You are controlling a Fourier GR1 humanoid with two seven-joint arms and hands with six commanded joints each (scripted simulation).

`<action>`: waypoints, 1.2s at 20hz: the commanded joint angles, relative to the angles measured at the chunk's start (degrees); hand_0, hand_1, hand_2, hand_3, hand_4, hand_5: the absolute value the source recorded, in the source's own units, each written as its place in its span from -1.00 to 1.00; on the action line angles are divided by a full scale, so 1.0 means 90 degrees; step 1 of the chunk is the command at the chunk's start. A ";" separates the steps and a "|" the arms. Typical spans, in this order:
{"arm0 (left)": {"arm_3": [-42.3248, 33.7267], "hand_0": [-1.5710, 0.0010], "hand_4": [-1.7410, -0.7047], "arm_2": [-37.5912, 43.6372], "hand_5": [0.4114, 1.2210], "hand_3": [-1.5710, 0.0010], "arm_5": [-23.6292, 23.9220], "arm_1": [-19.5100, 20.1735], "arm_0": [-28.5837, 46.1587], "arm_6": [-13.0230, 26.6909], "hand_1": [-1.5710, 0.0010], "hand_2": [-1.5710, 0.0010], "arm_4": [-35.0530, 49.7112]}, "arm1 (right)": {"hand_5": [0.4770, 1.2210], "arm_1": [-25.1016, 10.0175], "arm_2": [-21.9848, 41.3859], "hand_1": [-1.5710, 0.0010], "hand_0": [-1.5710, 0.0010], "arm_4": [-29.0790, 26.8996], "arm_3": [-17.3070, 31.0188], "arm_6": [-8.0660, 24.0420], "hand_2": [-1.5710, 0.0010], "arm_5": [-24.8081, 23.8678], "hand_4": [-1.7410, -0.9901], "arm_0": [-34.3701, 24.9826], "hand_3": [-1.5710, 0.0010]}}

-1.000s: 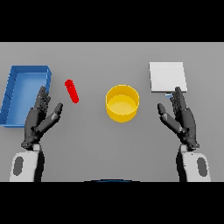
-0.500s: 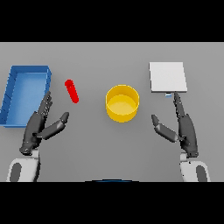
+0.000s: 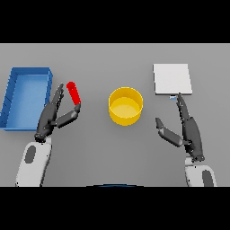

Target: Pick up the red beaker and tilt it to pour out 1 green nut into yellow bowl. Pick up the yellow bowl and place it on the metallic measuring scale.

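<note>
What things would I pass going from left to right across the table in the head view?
Blue tray → left hand → red beaker → yellow bowl → right hand. The scale overlaps the right hand sideways, so I left it out.

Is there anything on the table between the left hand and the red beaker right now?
Nothing visible does. The left hand is right at the red beaker, with bare table around them. The blue bin sits off to the left.
</note>
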 commanded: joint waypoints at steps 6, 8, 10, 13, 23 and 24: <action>0.1018 1.00 -0.11 0.0236 -0.33 1.00 0.0037 -0.0015 -0.0833 -0.0318 1.00 1.00 0.0032 | -0.57 -0.0067 -0.0057 1.00 1.00 0.0001 -0.0001 0.0080 1.00 -0.0007 0.27 0.0011 1.00; 0.1301 1.00 -0.13 0.0270 -0.32 1.00 0.0032 -0.0026 -0.1049 -0.0313 1.00 1.00 0.0016 | -0.56 -0.0058 -0.0056 1.00 1.00 0.0015 0.0010 0.0025 1.00 -0.0024 0.26 0.0012 1.00; 0.1507 1.00 -0.15 0.0235 -0.31 1.00 0.0125 -0.0077 -0.1209 -0.0356 1.00 1.00 -0.0097 | -0.55 -0.0064 -0.0036 1.00 1.00 0.0007 -0.0070 -0.0032 1.00 0.0000 0.25 0.0086 1.00; 0.1962 1.00 -0.13 0.0353 -0.33 1.00 0.0170 -0.0054 -0.1579 -0.0307 1.00 1.00 -0.0110 | -0.55 -0.0080 -0.0112 1.00 1.00 -0.0075 0.0056 0.0029 1.00 0.0017 0.26 -0.0004 1.00; 0.2938 1.00 -0.30 0.0730 -0.23 0.96 0.0181 -0.0240 -0.2216 -0.0987 0.97 0.91 0.0169 | -0.56 -0.0067 -0.0066 1.00 1.00 0.0014 -0.0045 0.0097 1.00 -0.0032 0.28 0.0032 1.00; 0.3057 0.85 -0.36 0.0837 -0.16 0.84 0.0209 -0.0245 -0.2310 -0.1036 0.81 0.77 0.0247 | -0.56 -0.0094 -0.0117 1.00 1.00 -0.0039 -0.0045 0.0075 1.00 -0.0021 0.28 0.0056 1.00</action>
